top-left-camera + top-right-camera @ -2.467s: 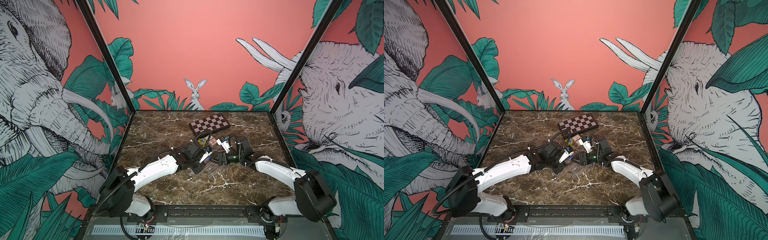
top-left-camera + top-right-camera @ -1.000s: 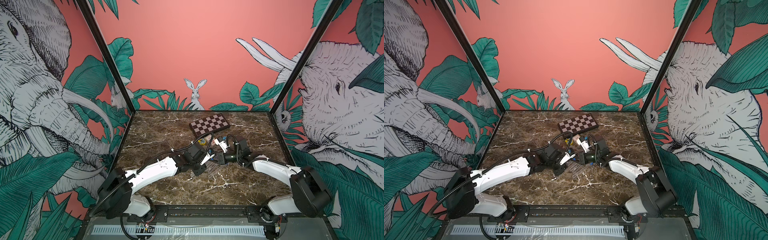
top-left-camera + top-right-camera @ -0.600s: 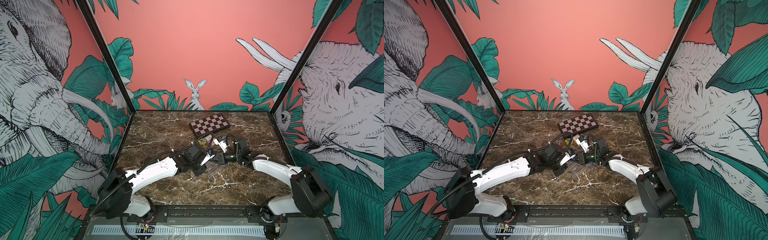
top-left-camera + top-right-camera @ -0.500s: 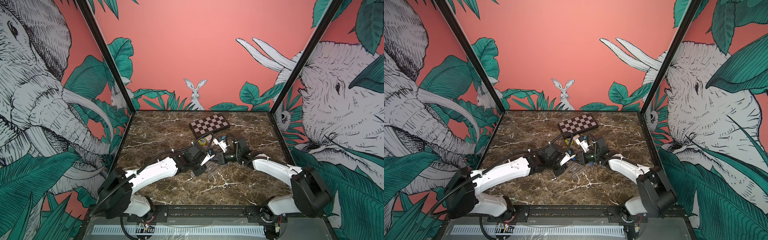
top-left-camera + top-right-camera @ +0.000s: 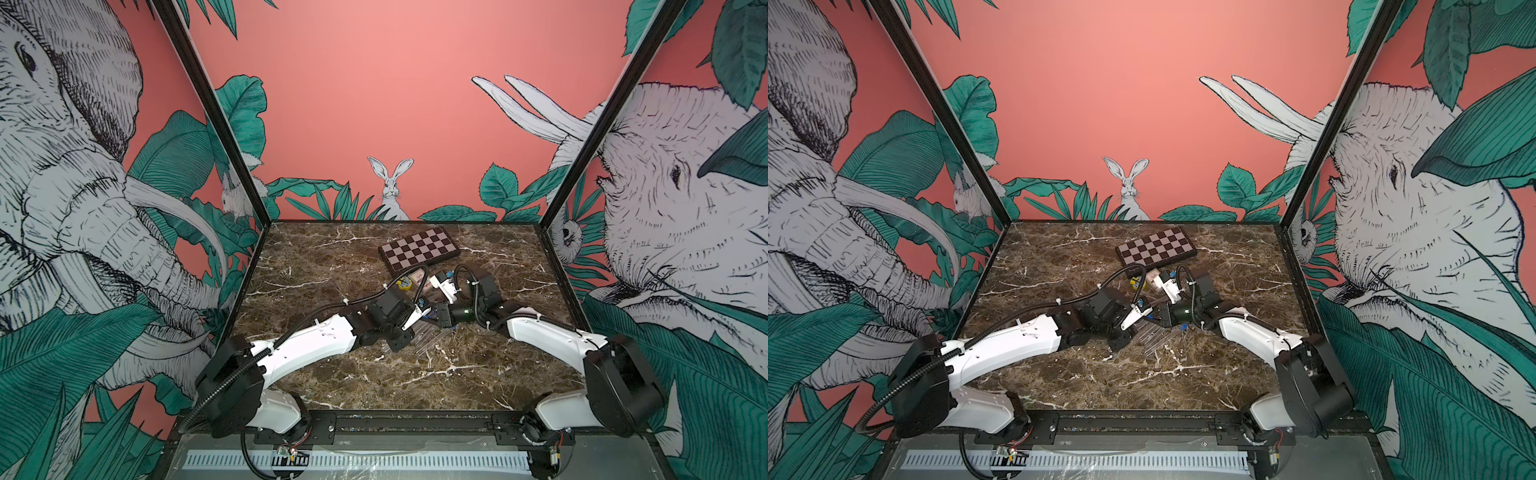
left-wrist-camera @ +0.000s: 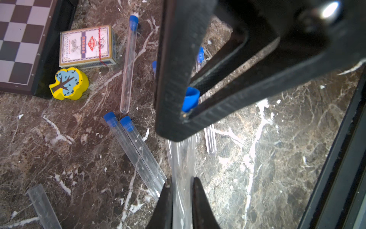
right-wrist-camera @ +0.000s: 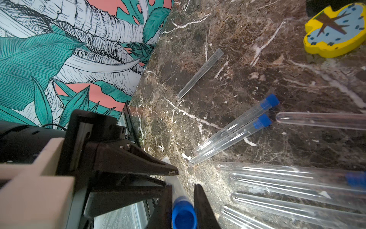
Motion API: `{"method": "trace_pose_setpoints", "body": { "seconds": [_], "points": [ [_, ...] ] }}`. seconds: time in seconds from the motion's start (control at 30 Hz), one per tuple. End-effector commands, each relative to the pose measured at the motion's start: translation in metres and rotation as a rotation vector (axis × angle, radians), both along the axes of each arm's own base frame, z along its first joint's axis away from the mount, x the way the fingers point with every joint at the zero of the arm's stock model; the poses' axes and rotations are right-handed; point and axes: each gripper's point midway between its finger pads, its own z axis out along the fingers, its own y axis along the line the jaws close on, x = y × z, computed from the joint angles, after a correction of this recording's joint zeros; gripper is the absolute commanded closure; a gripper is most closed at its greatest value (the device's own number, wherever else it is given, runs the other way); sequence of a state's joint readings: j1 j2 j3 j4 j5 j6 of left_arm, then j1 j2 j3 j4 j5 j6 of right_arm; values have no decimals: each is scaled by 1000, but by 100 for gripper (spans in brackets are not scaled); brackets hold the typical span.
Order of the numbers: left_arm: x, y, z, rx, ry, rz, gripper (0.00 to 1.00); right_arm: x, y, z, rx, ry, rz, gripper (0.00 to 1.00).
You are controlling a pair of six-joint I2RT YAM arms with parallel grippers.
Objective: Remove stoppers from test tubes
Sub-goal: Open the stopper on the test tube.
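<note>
— What of the left end effector?
— Clamped on a test tube, held over the middle of the desk.
— And the right end effector?
— Pinching the blue stopper at that tube's end.

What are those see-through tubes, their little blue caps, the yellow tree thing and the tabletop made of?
Test tubes: clear and glossy, plastic or glass; the table shows through. Stoppers: matte blue, probably plastic. Yellow tree block: painted, perhaps wood. Tabletop: polished brown marble look with white veins, maybe only a print.
</note>
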State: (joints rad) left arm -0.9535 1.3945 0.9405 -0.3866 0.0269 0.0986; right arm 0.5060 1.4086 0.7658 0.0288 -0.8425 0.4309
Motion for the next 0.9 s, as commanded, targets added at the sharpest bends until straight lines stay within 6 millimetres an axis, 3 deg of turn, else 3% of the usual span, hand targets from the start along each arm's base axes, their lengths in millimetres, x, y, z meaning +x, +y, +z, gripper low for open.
{"method": "trace_pose_setpoints", "body": {
  "seconds": [0.0, 0.87],
  "points": [
    [-3, 12, -3, 44, -4, 8, 91, 10, -15, -1, -26, -26, -57, 82],
    [-1, 15, -5, 63, -11, 17, 92, 13, -17, 12, 96, -10, -58, 84]
  ]
}}
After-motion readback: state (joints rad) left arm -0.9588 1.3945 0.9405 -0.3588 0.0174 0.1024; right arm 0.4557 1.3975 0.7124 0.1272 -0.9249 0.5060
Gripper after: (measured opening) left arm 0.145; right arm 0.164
